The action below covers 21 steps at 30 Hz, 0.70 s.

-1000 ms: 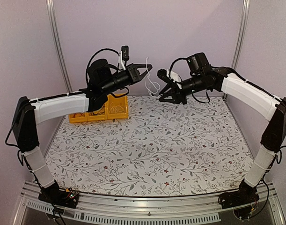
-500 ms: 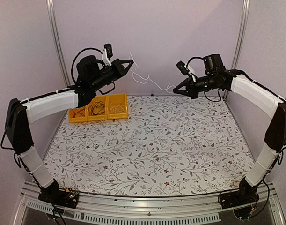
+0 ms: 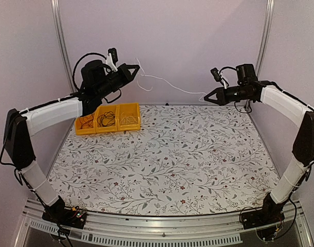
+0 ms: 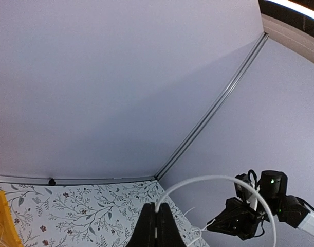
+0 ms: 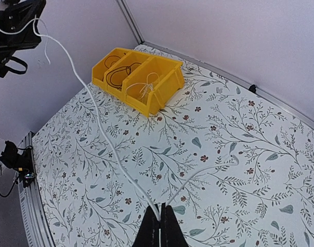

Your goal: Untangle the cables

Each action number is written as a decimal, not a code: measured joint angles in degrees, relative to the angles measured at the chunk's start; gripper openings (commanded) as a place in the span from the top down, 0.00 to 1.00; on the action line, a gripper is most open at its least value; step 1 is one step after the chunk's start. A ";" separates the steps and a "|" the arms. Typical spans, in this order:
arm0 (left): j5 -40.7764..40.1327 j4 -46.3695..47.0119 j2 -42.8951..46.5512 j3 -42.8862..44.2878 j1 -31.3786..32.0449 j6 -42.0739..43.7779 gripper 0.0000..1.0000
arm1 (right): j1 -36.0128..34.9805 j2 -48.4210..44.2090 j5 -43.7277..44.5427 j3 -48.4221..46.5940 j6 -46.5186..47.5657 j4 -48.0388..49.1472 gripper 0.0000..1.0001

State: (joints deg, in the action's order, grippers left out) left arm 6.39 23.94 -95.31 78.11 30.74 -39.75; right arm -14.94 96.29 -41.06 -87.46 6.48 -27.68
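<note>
A thin white cable (image 3: 169,84) hangs in the air above the back of the table, stretched between my two grippers. My left gripper (image 3: 137,67) is shut on one end of it, and a short tail loops down beside the fingertips. My right gripper (image 3: 206,96) is shut on the other end. In the left wrist view the cable (image 4: 208,179) arcs out of the shut left gripper (image 4: 157,208) towards the right one. In the right wrist view the cable (image 5: 95,110) runs from the shut right gripper (image 5: 160,211) up to the left arm, with a short free tail.
Three joined yellow bins (image 3: 108,128) stand at the back left of the flowered table, under the left arm. They hold a reddish cable (image 3: 85,122), a black cable (image 3: 106,117) and a pale cable (image 3: 128,119). The bins (image 5: 169,85) also show in the right wrist view.
The two arms have swung apart, left going left and right going right. The white cable's hanging loops have been drawn out into one long line. The right gripper closed on the cable.
</note>
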 measured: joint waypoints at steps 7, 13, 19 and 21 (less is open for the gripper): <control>0.94 -6.47 -7.32 10.32 -1.55 2.75 1.00 | -7.67 7.17 0.00 -12.02 5.99 -1.64 1.00; -1.51 -13.20 -9.88 11.21 -3.15 4.85 1.00 | -14.10 19.02 0.31 -23.34 6.51 0.66 1.00; -4.48 -15.69 -12.35 11.21 -5.44 8.17 1.00 | -17.79 34.25 1.14 -36.57 4.87 4.94 0.99; -4.90 -15.43 -13.90 11.19 -6.58 8.63 1.00 | -18.53 38.84 1.79 -40.11 3.65 7.26 0.99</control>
State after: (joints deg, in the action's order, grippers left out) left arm 1.50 8.51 -109.21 89.30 24.16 -31.11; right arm -33.47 135.13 -39.27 -127.57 10.13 -20.43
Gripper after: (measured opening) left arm 0.018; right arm 0.020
